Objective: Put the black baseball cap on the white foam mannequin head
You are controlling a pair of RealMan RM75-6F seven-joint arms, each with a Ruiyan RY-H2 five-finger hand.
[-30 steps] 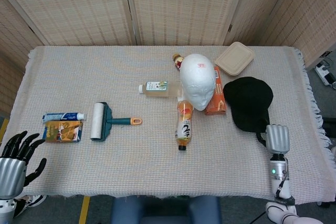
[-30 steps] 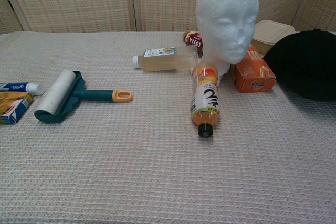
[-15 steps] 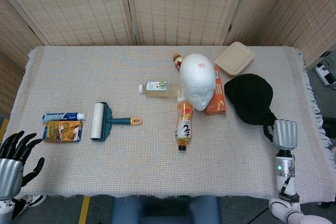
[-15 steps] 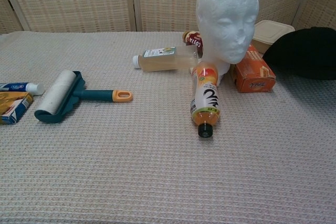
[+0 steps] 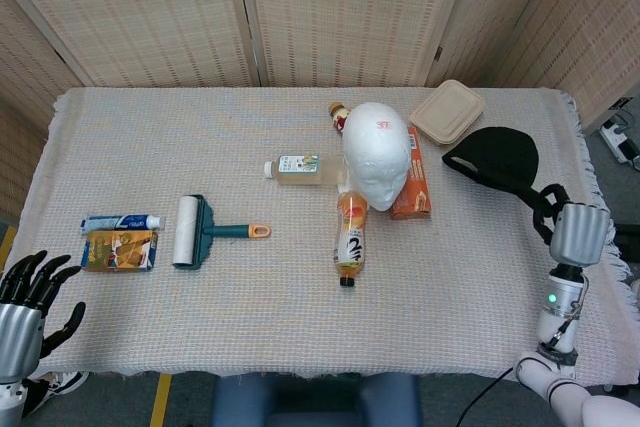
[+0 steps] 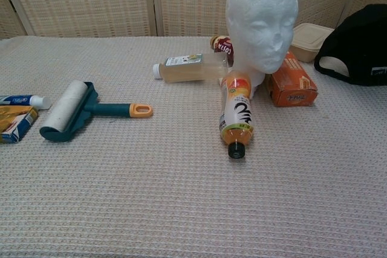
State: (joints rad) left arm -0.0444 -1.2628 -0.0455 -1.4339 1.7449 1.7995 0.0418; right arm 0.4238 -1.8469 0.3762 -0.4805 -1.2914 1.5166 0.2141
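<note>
Since a second ago you lifted the black baseball cap (image 5: pixel 497 164) off the table: it had lain flat near the right edge, just right of the orange box (image 5: pixel 411 187), and now it hung in the air further right and higher, its rear opening and strap showing in the chest view (image 6: pixel 361 45). Your right hand (image 5: pixel 572 232) moved with it, from the near side of the cap out toward the table's right edge. It sat there with its back to the head camera, wrist below, and the cap's brim ran down to it; the hand held the cap by that brim, the thumb and a curled finger showing there.

Your left hand (image 5: pixel 30 302) barely shifted. It stayed off the near-left corner of the table, fingers spread apart and holding nothing.

The white foam mannequin head (image 5: pixel 377 154) stood bare, upright at the table's middle-right, well left of the raised cap, with the orange box just beside it on the right and the orange drink bottle (image 5: pixel 350 237) lying in front of it.
</note>
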